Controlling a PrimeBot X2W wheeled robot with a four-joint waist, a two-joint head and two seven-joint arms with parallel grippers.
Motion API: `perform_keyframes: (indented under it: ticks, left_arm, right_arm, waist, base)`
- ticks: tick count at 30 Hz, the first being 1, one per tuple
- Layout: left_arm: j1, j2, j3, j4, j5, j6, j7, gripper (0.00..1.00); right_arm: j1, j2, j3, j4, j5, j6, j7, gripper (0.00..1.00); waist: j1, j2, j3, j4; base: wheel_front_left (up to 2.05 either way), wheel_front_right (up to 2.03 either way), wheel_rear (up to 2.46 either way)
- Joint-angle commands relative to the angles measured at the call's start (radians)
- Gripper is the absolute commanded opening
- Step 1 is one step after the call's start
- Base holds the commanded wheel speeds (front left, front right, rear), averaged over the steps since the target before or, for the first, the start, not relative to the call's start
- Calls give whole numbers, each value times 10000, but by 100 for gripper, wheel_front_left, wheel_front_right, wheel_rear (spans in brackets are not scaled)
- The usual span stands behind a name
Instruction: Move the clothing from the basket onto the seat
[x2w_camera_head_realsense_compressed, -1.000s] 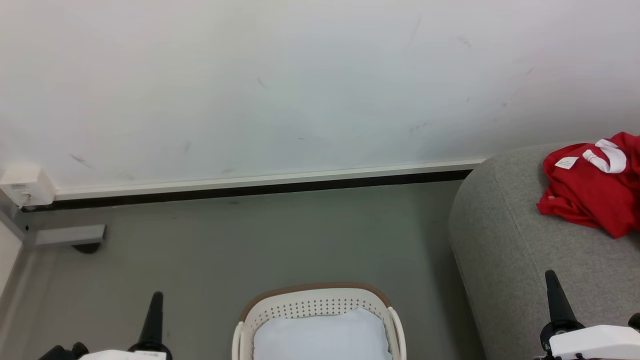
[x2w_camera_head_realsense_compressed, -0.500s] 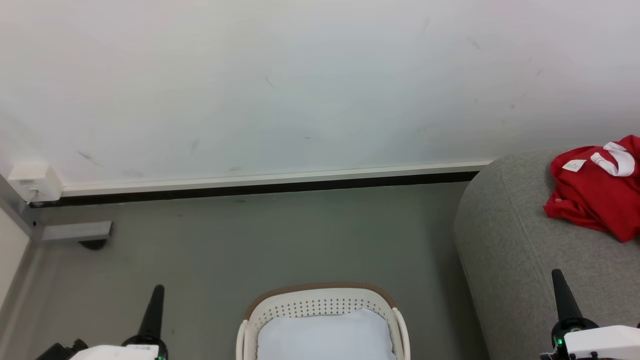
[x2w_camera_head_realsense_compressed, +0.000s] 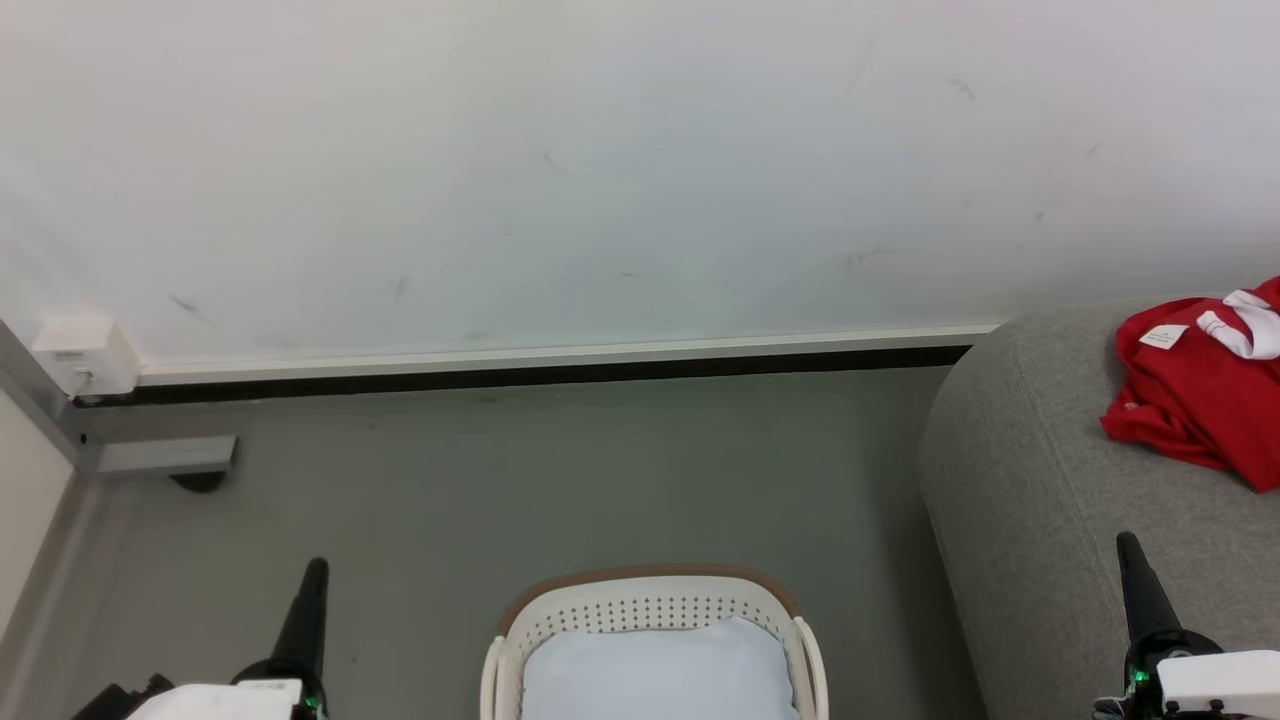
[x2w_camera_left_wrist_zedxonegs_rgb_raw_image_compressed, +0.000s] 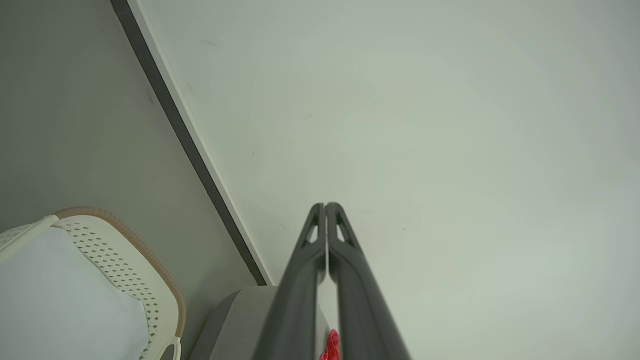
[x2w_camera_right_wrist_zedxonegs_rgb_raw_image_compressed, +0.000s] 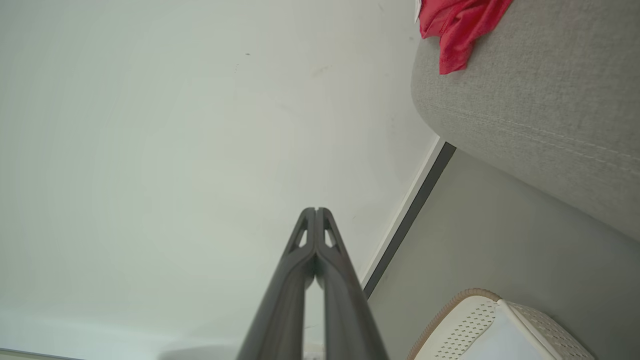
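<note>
Grey seat (x2w_camera_head_realsense_compressed: 1050, 500) at 3 o'clock, with the red clothing (x2w_camera_head_realsense_compressed: 1200, 410) heaped on top, well apart from the basket (x2w_camera_head_realsense_compressed: 640, 608). Basket at 6 o'clock on the floor (x2w_camera_head_realsense_compressed: 500, 480), holding a pale pad (x2w_camera_head_realsense_compressed: 650, 670). Left claw (x2w_camera_head_realsense_compressed: 316, 572) at 7 o'clock and right claw (x2w_camera_head_realsense_compressed: 1128, 545) at 5 o'clock, both pinched closed on nothing.

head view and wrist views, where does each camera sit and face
Head view: on the head, facing forward and down at wall, floor, basket, seat; left jaws lower left, right jaws lower right.
Left wrist view: on the left wrist, facing the wall along its shut jaws.
Right wrist view: on the right wrist, facing the wall along its shut jaws.
All share basket, seat, clothing.
</note>
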Motion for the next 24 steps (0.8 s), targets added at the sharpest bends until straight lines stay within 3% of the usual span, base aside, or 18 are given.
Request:
perform_keyframes:
  ticks: [1, 24]
  left_arm:
    - [-153, 85, 55, -34, -198, -47, 88, 0]
    - [-348, 92, 126, 31, -1849, -183, 517, 0]
  right_arm:
    - [67, -21, -65, -122, 274, -15, 38, 0]
    - [181, -18, -382, -412, 1872, -20, 493, 0]
  waist:
    - [0, 0, 0, 13]
    - [0, 0, 3, 277]
  base:
    - [0, 0, 0]
    - [0, 0, 0]
